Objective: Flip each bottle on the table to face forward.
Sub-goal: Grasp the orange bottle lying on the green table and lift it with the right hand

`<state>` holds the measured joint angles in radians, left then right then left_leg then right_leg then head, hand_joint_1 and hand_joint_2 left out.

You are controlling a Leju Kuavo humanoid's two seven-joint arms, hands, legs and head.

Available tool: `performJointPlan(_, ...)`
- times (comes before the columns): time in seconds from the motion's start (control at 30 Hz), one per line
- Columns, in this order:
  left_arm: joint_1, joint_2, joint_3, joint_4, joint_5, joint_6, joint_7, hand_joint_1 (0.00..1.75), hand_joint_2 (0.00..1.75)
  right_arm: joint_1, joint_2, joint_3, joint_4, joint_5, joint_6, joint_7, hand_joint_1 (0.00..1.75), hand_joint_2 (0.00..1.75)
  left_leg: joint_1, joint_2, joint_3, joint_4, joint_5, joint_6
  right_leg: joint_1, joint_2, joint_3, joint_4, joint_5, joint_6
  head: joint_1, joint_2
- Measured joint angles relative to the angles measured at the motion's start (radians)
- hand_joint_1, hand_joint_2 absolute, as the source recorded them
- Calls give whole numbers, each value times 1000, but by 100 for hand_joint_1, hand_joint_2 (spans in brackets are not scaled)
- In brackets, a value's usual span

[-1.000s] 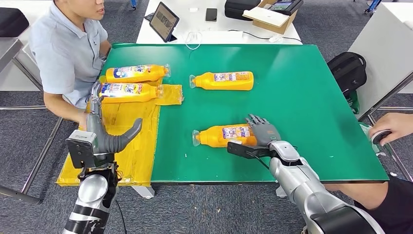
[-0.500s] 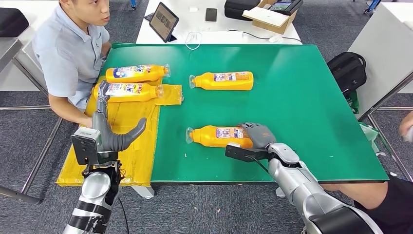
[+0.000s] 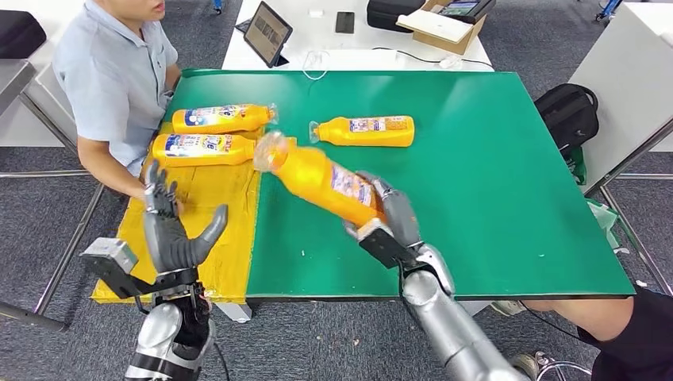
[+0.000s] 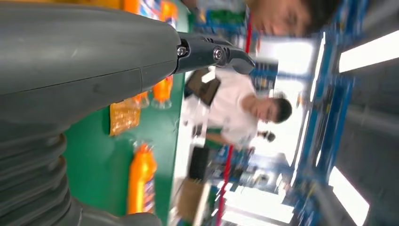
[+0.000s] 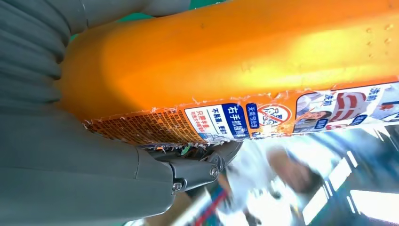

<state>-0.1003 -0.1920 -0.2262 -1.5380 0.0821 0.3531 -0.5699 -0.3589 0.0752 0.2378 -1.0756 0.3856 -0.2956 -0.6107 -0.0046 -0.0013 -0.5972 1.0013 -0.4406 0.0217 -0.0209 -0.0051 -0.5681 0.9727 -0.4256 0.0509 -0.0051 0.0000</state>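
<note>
The green table [image 3: 492, 175] takes up most of the head view, its near edge at the robot's body; a yellow sheet [image 3: 230, 238] is draped over its left end, hanging past the near corner; a person in a light blue shirt [image 3: 111, 79] sits at the far left corner, forearm reaching down beside the sheet; behind the table stands a white desk [image 3: 349, 48] carrying a tablet [image 3: 266, 33], a phone [image 3: 344, 22] and an open cardboard box [image 3: 443, 28]; a black backpack [image 3: 567, 115] sits on the floor off the right edge

The right hand [image 3: 390, 216] grips the base end of an orange bottle [image 3: 317, 178], fingers clamped around it, and holds it lifted clear of the table, tilted with the capped neck up and pointing away to the left, above the boundary between sheet and green surface; in the right wrist view the bottle's torn label [image 5: 226, 120] lies against the fingers

The left hand [image 3: 171, 230] is raised over the near left part of the sheet, fingers spread apart and upright, thumb out to the side, holding nothing

Three more orange bottles lie on their sides: the far bottle [image 3: 367, 131] on bare green, cap to the left; the upper left bottle [image 3: 222, 118] and the lower left bottle [image 3: 205, 148] side by side at the sheet's far end, caps to the right, the lower one's cap close to the lifted bottle's neck
</note>
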Motion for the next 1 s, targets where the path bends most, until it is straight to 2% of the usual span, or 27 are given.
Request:
performJointPlan(0.13, 18, -17, 1, -17, 32, 23, -11, 0, 175, 55, 22, -15, -119, -11, -46, -18, 174, 175, 0, 0, -1, 0, 0, 0, 0, 0, -1, 0, 0, 0, 0, 0)
performJointPlan(0.2, 27, -21, 0, -21, 60, 13, 2, 0, 175, 77, 31, -22, -156, -10, -105, -46, 170, 175, 0, 0, 0, 0, 0, 0, 0, 0, 0, 0, 0, 0, 0, 0)
performJointPlan(0.3, 64, -18, -21, -25, 78, -69, 37, 0, 175, 123, 48, -25, -219, -57, -161, -78, 171, 175, 0, 0, 0, 0, 0, 0, 0, 0, 0, 0, 0, 0, 0, 0)
performJointPlan(0.4, 115, -5, -75, -25, 24, -196, 45, 0, 175, 147, 56, -9, -245, -69, -119, -74, 174, 175, 0, 0, -1, 0, 0, 0, 0, 1, -1, 0, 0, 0, 0, 0)
performJointPlan(0.57, 133, 7, -147, -10, 13, -310, 71, 0, 175, 103, 76, 95, -156, 37, -5, -50, 175, 175, 0, 1, -2, 0, 0, 0, 0, 1, -2, 0, 0, 0, 0, 0)
performJointPlan(0.77, 100, 7, -168, 16, 145, -389, 149, 0, 175, 58, 129, 215, -7, 61, -6, -72, 175, 175, 1, 1, -2, 0, 1, 0, 0, 0, -2, 1, 0, 0, 0, 0)
performJointPlan(1.0, 87, 8, -165, 20, 184, -393, 130, 0, 175, 36, 168, 285, 92, 60, -39, -84, 175, 175, 0, 1, -2, 0, 1, 0, 0, 0, -2, 0, 0, 0, 0, 0)
